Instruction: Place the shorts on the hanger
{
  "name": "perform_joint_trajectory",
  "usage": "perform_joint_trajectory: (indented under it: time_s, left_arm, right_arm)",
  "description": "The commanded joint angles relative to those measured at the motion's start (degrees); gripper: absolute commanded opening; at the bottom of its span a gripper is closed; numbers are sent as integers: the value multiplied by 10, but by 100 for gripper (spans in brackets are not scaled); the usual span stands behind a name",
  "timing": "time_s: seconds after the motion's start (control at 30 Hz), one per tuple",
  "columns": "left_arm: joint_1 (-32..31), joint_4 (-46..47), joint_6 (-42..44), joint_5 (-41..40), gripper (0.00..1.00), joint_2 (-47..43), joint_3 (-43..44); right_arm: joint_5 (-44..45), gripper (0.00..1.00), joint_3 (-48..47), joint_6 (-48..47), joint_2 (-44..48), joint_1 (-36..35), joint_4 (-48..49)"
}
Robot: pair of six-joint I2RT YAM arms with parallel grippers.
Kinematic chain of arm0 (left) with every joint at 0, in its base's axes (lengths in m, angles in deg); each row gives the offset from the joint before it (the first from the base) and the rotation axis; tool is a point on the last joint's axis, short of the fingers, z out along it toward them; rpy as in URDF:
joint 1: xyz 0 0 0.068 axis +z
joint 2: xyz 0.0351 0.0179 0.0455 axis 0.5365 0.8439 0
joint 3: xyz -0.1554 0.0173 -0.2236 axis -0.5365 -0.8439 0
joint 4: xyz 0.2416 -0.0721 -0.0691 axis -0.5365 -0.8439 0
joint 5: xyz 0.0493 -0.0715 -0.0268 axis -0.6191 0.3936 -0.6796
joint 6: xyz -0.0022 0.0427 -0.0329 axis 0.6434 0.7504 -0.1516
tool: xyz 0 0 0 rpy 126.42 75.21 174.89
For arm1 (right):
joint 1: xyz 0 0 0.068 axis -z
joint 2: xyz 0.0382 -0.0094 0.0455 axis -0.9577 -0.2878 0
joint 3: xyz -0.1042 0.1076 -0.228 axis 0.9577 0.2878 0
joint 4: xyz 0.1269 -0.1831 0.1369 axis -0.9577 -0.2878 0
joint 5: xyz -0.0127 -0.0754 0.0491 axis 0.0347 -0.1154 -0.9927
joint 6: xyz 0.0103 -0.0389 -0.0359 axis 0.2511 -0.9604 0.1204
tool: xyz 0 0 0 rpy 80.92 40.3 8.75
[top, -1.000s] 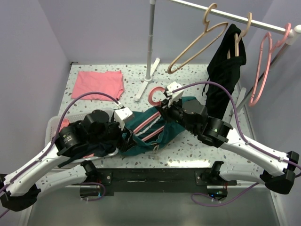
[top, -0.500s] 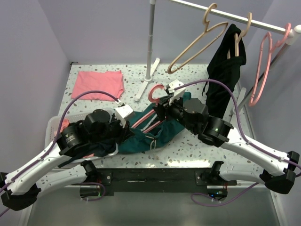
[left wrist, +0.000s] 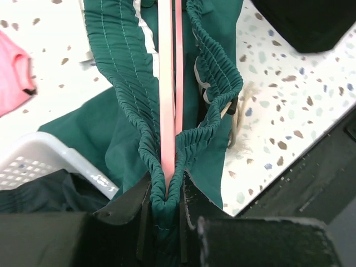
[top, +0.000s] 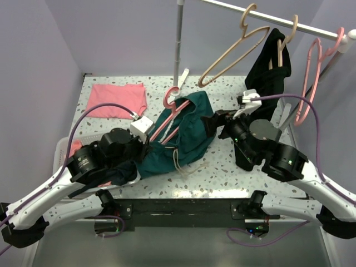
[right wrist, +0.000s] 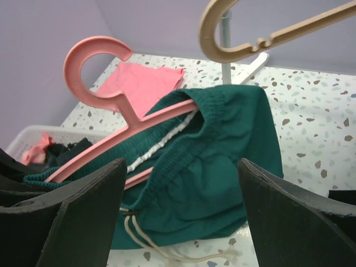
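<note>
Speckled white tabletop [top: 211, 173], lilac walls. Left gripper [left wrist: 166, 194]: jaws clamped on the gathered waistband of dark teal fabric shorts [top: 189, 133] and one arm of a thin salmon-pink plastic hanger [left wrist: 166, 83]. Right gripper [right wrist: 181, 164]: jaws wide apart, just right of shorts. Shorts lie mid-table, hanger hook at far end.

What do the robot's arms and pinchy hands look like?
The left arm and the right arm both have smooth white shells with fat, round black joints. A thin purple cable loops along each arm. The left gripper and the right gripper each have two chunky black fingers, and there is a small white box by each wrist.
</note>
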Motion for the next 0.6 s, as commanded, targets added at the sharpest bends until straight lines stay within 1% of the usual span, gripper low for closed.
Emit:
perform_joint_trajectory:
  time_s: [0.0,0.07,0.13,0.2,0.23,0.27,0.33,0.37,0.4,0.47,0.57]
  left_arm:
    - [1,62,-9,-83,0,12,45]
    - [2,77,0,-91,0,31,51]
    - [3,90,13,-119,0,49,61]
    - [14,111,34,-122,0,78,72]
    - [22,122,40,-113,0,88,82]
    - [49,138,44,-102,0,108,89]
    - [84,172,56,-47,0,125,104]
    - [113,183,61,-24,0,141,110]
    - [120,193,68,-2,0,152,123]
    - [127,212,84,11,0,186,143]
    - [131,219,116,40,0,233,197]
  right_arm:
    - [41,84,8,48,27,-3,-26]
    - [41,84,24,54,34,-3,-39]
    - [38,85,38,64,47,-3,-46]
    - [34,85,57,76,60,-3,-50]
    - [33,85,64,80,64,-2,-52]
    - [24,85,77,83,69,-3,-53]
    - [19,85,89,93,83,-3,-59]
    - [12,85,97,96,87,-2,-63]
    - [10,85,102,100,92,-3,-65]
    - [3,85,112,104,102,-3,-72]
    - [0,85,120,110,110,-3,-84]
